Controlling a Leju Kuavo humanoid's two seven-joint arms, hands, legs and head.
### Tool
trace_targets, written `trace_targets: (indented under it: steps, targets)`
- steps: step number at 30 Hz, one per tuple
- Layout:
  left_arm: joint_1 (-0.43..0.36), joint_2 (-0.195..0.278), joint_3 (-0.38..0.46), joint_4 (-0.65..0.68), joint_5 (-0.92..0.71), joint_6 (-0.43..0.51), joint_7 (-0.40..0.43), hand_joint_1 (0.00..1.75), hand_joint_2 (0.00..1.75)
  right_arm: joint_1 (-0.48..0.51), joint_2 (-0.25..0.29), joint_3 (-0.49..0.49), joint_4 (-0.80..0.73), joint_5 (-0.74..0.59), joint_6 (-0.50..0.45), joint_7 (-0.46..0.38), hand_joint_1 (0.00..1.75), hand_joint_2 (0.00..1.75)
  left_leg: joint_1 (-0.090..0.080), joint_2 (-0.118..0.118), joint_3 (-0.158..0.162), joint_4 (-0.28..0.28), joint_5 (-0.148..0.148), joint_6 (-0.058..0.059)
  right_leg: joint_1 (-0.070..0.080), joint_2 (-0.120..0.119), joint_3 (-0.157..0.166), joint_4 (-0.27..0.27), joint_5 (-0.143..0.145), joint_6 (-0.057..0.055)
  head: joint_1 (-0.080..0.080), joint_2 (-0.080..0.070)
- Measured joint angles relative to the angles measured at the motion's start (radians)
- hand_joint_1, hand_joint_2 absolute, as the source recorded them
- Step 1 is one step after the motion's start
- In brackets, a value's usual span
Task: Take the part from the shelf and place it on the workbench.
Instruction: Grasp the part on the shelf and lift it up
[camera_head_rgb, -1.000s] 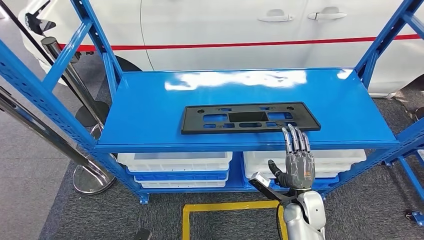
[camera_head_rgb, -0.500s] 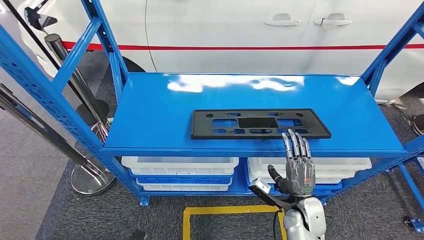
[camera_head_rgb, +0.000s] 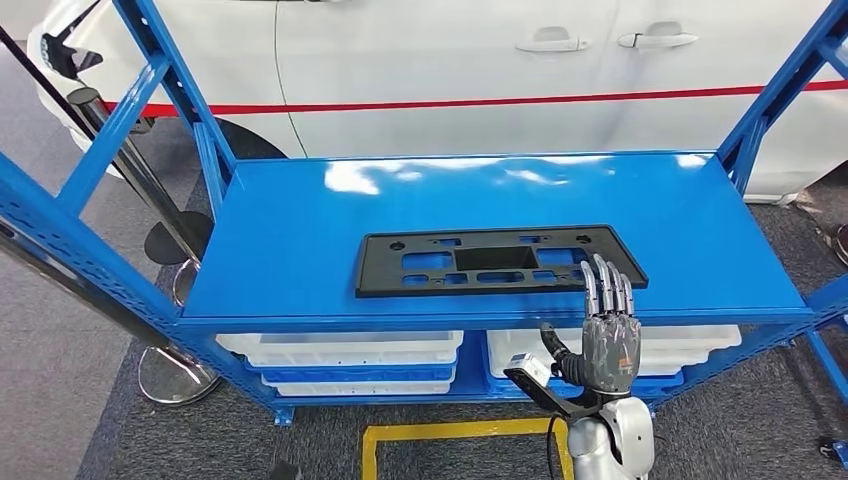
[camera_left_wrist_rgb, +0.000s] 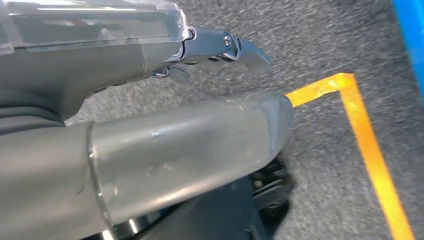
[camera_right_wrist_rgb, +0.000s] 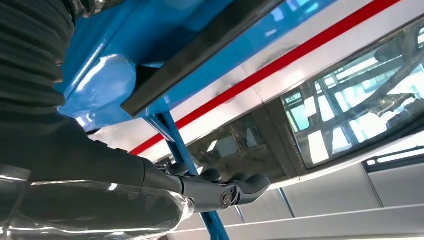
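While lying flat on the top deck of the blue steel shelf (camera_head_rgb: 300, 250), rests the flat black plastic rectangular part (camera_head_rgb: 497, 259) pierced with slots and a central window, long side running left to right, toward the near edge and a little right of centre. Looks light, thin and stiff, probably a moulded mounting plate; likely to flex slightly along its length but hardly fragile. Seems smooth and low against glossy paint, so apt to slide rather than lift if pushed from above. Offers little height for a pinch at the rim; better taken by the near long edge or through one of the cut-outs, close to the middle to keep it from tipping.

Hangs at the near right corner of the part the right hand (camera_head_rgb: 608, 340), upright, fingers (camera_head_rgb: 606, 284) straight and apart, holding nothing, tips overlapping the part's near edge as seen from the head; contact cannot be told. Points down toward grey carpet and yellow floor tape (camera_left_wrist_rgb: 370, 145) the left hand (camera_left_wrist_rgb: 210, 50), gripping nothing visible; whether open or curled cannot be told.
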Motion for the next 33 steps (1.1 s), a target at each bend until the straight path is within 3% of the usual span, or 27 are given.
trace_targets:
  steps: [1,3,7,8,10,11,12,13,14,15,17,19,22,24,26,27,28,29,31,33]
  targets:
    - [-0.001,0.0,0.0,0.0,0.003,0.0,-0.002,0.0,0.0,0.002,0.002,0.0,-0.004,0.0,0.0,0.0,0.0,1.75,-0.002,0.0,0.024,-0.063,0.033,0.005,0.002,0.001,0.005,0.002,-0.006,0.004,0.0,0.0]
    - [-0.003,0.0,0.0,0.0,0.006,0.002,-0.004,0.0,0.0,0.005,0.004,0.0,-0.011,0.001,0.0,0.0,0.0,1.75,-0.006,0.0,0.051,-0.134,0.054,0.016,0.005,0.002,0.007,0.004,-0.013,0.013,0.0,0.0]
    - [-0.003,-0.001,0.001,0.0,0.01,0.007,-0.008,0.0,0.0,0.009,0.004,-0.001,-0.021,0.003,0.0,0.0,0.0,1.75,-0.002,-0.002,0.059,-0.156,0.051,0.035,0.006,0.0,0.0,0.018,-0.029,0.031,0.0,0.0]
    - [-0.004,-0.001,0.001,0.0,0.01,0.008,-0.008,0.0,0.0,0.01,0.004,-0.001,-0.024,0.003,0.0,0.0,0.0,1.75,0.001,-0.001,0.062,-0.161,0.053,0.041,0.006,0.0,-0.016,0.053,-0.051,0.035,0.0,0.0]
    - [-0.007,-0.002,0.001,0.0,0.009,0.008,-0.009,0.0,0.0,0.012,0.003,-0.001,-0.027,0.003,0.0,0.0,0.0,1.75,0.001,0.0,0.064,-0.164,0.052,0.05,0.002,0.0,-0.08,0.176,-0.111,0.041,0.001,0.0]
    - [-0.007,-0.002,0.001,0.0,0.009,0.008,-0.009,0.0,0.0,0.014,0.003,-0.002,-0.027,0.003,0.0,0.0,0.0,1.75,0.001,0.001,0.064,-0.163,0.05,0.051,0.0,0.0,-0.114,0.237,-0.131,0.044,0.001,0.0]
    - [-0.007,-0.002,0.001,0.0,0.009,0.008,-0.01,0.0,0.0,0.016,0.002,-0.002,-0.027,0.003,0.0,0.0,0.0,1.75,0.001,0.0,0.065,-0.163,0.049,0.051,-0.002,0.0,-0.137,0.272,-0.133,0.047,0.001,0.0]
    - [-0.007,-0.002,0.001,0.0,0.009,0.008,-0.01,0.0,0.0,0.017,0.002,-0.002,-0.027,0.003,0.0,0.0,0.0,1.75,0.001,0.0,0.066,-0.162,0.047,0.05,-0.004,-0.001,-0.141,0.268,-0.115,0.048,0.001,0.0]
    - [-0.007,-0.002,0.001,0.0,0.009,0.008,-0.01,0.0,0.0,0.018,0.002,-0.002,-0.027,0.003,0.0,0.0,0.0,1.75,0.001,-0.001,0.07,-0.161,0.045,0.049,-0.006,-0.001,-0.124,0.225,-0.078,0.048,0.001,0.0]
    - [-0.007,-0.002,0.001,0.0,0.009,0.008,-0.01,0.0,0.0,0.018,0.002,-0.003,-0.028,0.003,0.0,0.0,0.0,1.75,0.001,-0.001,0.073,-0.16,0.042,0.046,-0.007,-0.002,-0.095,0.156,-0.036,0.046,0.001,0.0]
    - [-0.007,-0.003,0.001,0.0,0.009,0.008,-0.01,0.0,0.0,0.017,0.002,-0.003,-0.029,0.003,0.0,0.0,0.0,1.75,-0.003,-0.003,0.078,-0.157,0.036,0.039,-0.005,-0.001,-0.042,0.039,0.013,0.042,0.0,0.0]
    - [-0.008,-0.004,0.001,0.0,0.009,0.008,-0.01,0.0,0.0,0.018,0.002,-0.003,-0.03,0.003,0.0,0.0,0.0,1.75,-0.006,-0.003,0.078,-0.156,0.034,0.029,0.001,0.001,-0.029,0.008,0.014,0.037,0.0,0.0]
    - [-0.009,-0.004,0.0,0.0,0.008,0.01,-0.013,0.0,0.0,0.017,0.002,-0.005,-0.03,0.008,0.0,0.0,0.0,1.75,-0.003,-0.002,0.076,-0.144,0.021,0.013,-0.004,0.002,-0.024,-0.003,0.019,0.021,0.0,0.0]
    - [-0.011,-0.004,-0.001,0.0,0.003,0.009,-0.019,0.0,0.0,0.015,0.003,-0.005,-0.03,0.013,0.0,0.0,0.0,1.75,0.0,-0.001,0.043,-0.064,-0.027,0.004,-0.007,-0.002,-0.018,-0.01,0.02,0.01,0.0,0.0]
    - [-0.012,-0.004,-0.005,0.0,-0.004,0.008,-0.022,0.0,0.0,0.009,0.003,-0.005,-0.026,0.021,0.0,0.0,0.0,1.75,0.001,-0.001,-0.02,0.067,-0.082,-0.001,-0.005,-0.004,-0.018,-0.009,0.017,0.003,0.0,0.0]
    - [-0.013,-0.004,-0.007,0.0,-0.004,0.006,-0.022,0.0,0.0,0.004,0.002,-0.004,-0.021,0.026,0.0,0.0,0.0,1.75,0.001,-0.001,-0.044,0.113,-0.091,-0.002,-0.004,-0.004,-0.017,-0.007,0.015,0.001,0.0,0.0]
    - [-0.014,-0.004,-0.009,0.0,-0.001,0.003,-0.021,0.0,0.0,-0.003,0.002,-0.004,-0.015,0.032,0.0,0.0,0.0,1.75,0.001,-0.001,-0.051,0.123,-0.082,-0.002,-0.003,-0.004,-0.017,-0.005,0.014,0.001,0.0,0.0]
    - [-0.017,-0.005,-0.01,0.0,0.004,0.0,-0.02,0.0,0.0,-0.012,0.002,-0.004,-0.007,0.038,0.0,0.0,0.0,1.75,0.001,-0.001,-0.038,0.092,-0.053,-0.001,-0.003,-0.003,-0.015,-0.001,0.012,0.002,0.0,0.0]
    - [-0.026,-0.005,-0.01,0.0,0.012,-0.003,-0.016,0.0,0.0,-0.029,0.001,-0.004,0.006,0.051,0.0,0.002,0.0,1.75,0.0,-0.001,0.02,-0.035,0.015,0.005,-0.002,-0.001,-0.012,0.005,0.006,0.007,0.0,0.0]
    - [-0.034,-0.005,-0.011,0.0,0.012,0.0,-0.013,0.0,0.0,-0.039,0.001,-0.003,0.016,0.069,0.0,0.006,0.0,1.75,-0.003,-0.001,0.06,-0.126,0.04,0.013,0.002,0.0,-0.014,0.009,0.002,0.016,0.0,0.0]
